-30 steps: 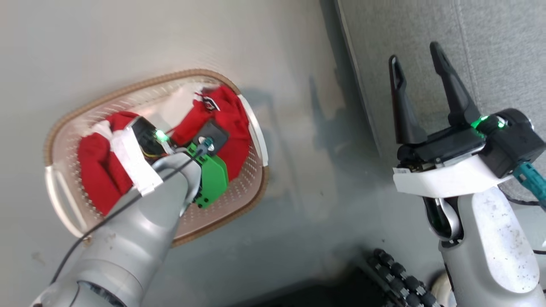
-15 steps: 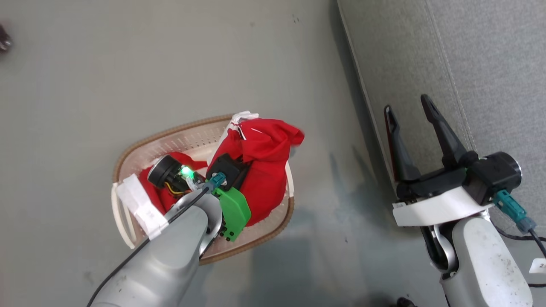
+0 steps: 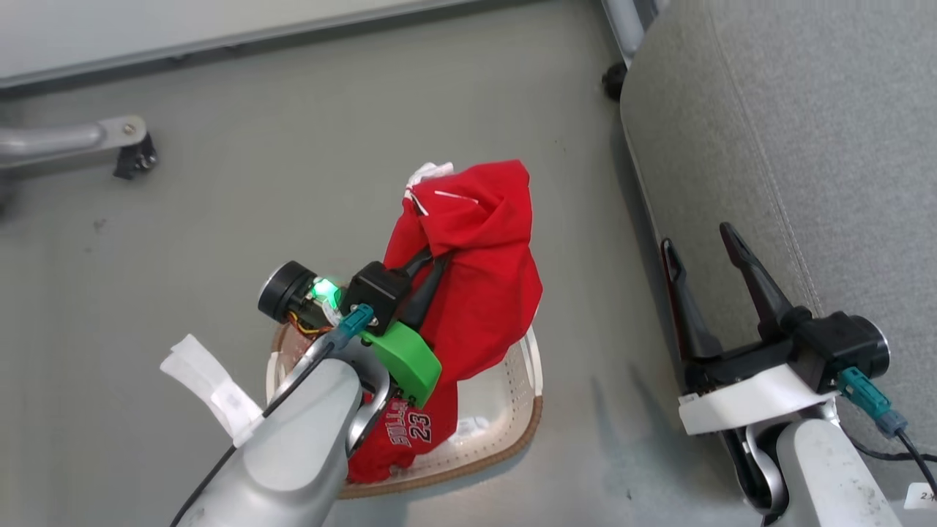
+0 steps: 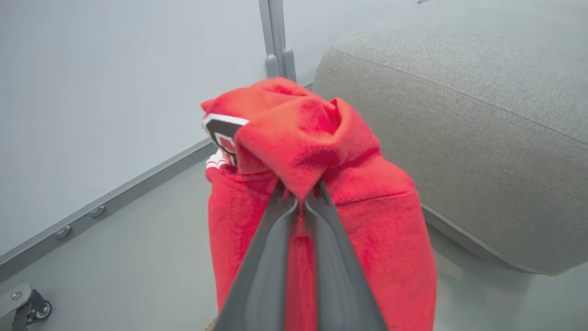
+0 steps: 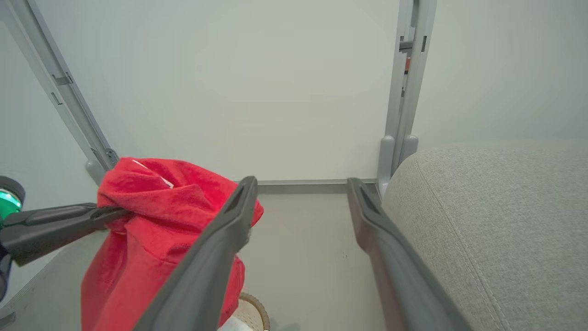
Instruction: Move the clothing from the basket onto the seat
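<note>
My left gripper (image 3: 438, 258) is shut on a red garment (image 3: 483, 278) and holds it up above the basket (image 3: 512, 432); the cloth drapes over the fingertips (image 4: 299, 197) and hangs down. A second red piece printed "23" (image 3: 406, 432) lies in the basket under my left forearm. The grey seat (image 3: 790, 132) rises to the right of the held garment (image 4: 321, 193), close beside it in the left wrist view. My right gripper (image 3: 699, 238) is open and empty, its fingers at the seat's (image 5: 496, 220) left edge. The held garment (image 5: 156, 220) hangs left of them.
A white wall (image 5: 257, 92) with grey metal posts (image 5: 404, 92) stands behind the seat. A grey caster leg (image 3: 88, 143) sits on the floor at the far left, another caster (image 3: 615, 77) by the seat's corner. Bare grey floor (image 3: 293, 176) surrounds the basket.
My left gripper has lifted the red garment out of the basket, well above its rim. The head camera has tilted, so the whole scene slid down the view. The right gripper stays open.
</note>
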Available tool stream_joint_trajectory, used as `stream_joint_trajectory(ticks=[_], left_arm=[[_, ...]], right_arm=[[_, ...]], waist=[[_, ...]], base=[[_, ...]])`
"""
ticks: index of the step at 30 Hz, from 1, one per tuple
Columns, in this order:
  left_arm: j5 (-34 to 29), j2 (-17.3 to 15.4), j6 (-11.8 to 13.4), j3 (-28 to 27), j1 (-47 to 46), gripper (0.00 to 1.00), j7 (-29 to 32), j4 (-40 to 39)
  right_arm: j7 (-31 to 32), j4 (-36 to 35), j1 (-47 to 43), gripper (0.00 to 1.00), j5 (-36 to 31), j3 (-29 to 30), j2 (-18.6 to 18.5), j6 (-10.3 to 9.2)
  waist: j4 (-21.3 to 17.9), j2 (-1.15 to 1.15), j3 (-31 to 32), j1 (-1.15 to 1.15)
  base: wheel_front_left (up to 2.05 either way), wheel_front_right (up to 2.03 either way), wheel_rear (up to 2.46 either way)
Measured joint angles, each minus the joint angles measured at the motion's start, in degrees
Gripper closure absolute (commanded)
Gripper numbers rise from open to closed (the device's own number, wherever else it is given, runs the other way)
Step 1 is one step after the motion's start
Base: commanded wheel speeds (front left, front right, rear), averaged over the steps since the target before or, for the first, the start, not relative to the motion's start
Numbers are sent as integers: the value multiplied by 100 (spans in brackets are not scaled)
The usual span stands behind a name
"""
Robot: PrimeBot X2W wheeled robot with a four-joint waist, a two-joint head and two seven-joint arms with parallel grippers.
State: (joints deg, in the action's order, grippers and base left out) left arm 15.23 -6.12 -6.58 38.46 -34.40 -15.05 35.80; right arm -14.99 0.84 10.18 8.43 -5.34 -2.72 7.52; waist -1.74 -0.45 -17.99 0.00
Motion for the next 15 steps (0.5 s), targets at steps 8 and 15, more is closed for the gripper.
stream_joint_trajectory(ticks=[8, 15], left_arm=[[-122, -33, -7, -392, 243, 100, 0, -973], [-144, -35, -46, -515, 271, 100, 0, -1500]], right_arm=[[0, 59, -269, 0, 47, -9, 0, 0], [0, 77, -426, 0, 75, 0, -1, 0]], waist=[[197, 0, 557, 0], [325, 0, 914, 0]], base=[[0, 0, 0], [0, 0, 0]])
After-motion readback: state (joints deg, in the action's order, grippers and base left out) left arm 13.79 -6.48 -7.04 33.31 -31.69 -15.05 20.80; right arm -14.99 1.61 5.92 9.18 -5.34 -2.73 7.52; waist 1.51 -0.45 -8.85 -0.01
